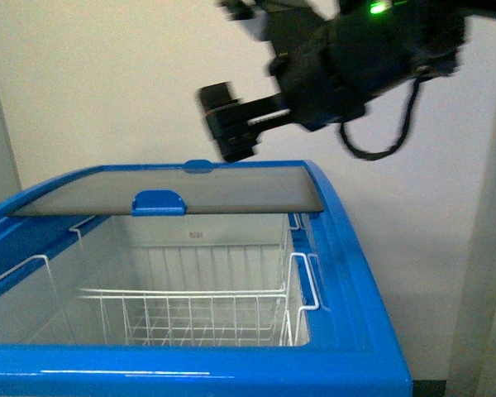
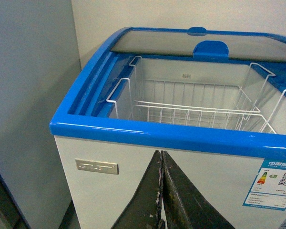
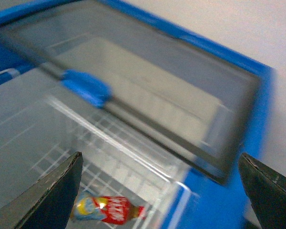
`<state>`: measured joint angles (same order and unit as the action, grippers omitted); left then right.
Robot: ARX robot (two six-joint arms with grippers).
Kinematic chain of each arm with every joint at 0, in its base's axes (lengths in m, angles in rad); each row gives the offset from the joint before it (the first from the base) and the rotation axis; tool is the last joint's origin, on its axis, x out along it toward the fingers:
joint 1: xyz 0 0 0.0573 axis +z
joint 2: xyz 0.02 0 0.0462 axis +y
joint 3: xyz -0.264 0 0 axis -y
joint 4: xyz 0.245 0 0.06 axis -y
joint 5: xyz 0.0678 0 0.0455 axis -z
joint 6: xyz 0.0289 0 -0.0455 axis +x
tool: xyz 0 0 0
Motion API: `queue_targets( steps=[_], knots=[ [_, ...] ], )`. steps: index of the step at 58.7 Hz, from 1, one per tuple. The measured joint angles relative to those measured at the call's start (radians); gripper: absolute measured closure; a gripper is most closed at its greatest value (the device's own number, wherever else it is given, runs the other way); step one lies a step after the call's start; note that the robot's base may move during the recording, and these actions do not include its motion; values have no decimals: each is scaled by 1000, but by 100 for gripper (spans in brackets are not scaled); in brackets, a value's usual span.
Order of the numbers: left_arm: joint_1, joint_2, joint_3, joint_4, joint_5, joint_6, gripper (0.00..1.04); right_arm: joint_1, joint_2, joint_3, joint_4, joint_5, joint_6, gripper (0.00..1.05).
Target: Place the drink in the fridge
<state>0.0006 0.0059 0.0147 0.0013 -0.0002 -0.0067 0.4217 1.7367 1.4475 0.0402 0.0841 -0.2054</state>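
Observation:
The fridge is a white chest with a blue rim, and its glass lid is slid to the back. White wire baskets hang inside. In the blurred right wrist view the drink lies on its side low inside the fridge, showing its red, yellow and blue label. My right gripper hangs open high above the opening, holding nothing, and appears in the front view as my right gripper over the lid. My left gripper is shut on nothing, just in front of the fridge's white front wall.
A blue handle sits on the lid's front edge. A grey panel stands close beside the fridge. A grey pillar rises on the other side. The front wall carries a nameplate and an energy sticker.

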Motion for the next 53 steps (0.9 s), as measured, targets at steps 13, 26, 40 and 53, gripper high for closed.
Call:
queue_targets(
  steps=[13, 26, 40, 53],
  knots=[
    [0, 0, 0, 0, 0, 0, 102, -146, -357, -338, -197, 184, 349, 7],
    [0, 0, 0, 0, 0, 0, 102, -182, -722, -682, -92, 158, 430, 14],
    [0, 0, 0, 0, 0, 0, 102, -259, -881, -1035, 402, 71, 235, 57],
    [0, 0, 0, 0, 0, 1, 102, -307, -986, -1178, 435, 23, 215, 94]
  ],
)
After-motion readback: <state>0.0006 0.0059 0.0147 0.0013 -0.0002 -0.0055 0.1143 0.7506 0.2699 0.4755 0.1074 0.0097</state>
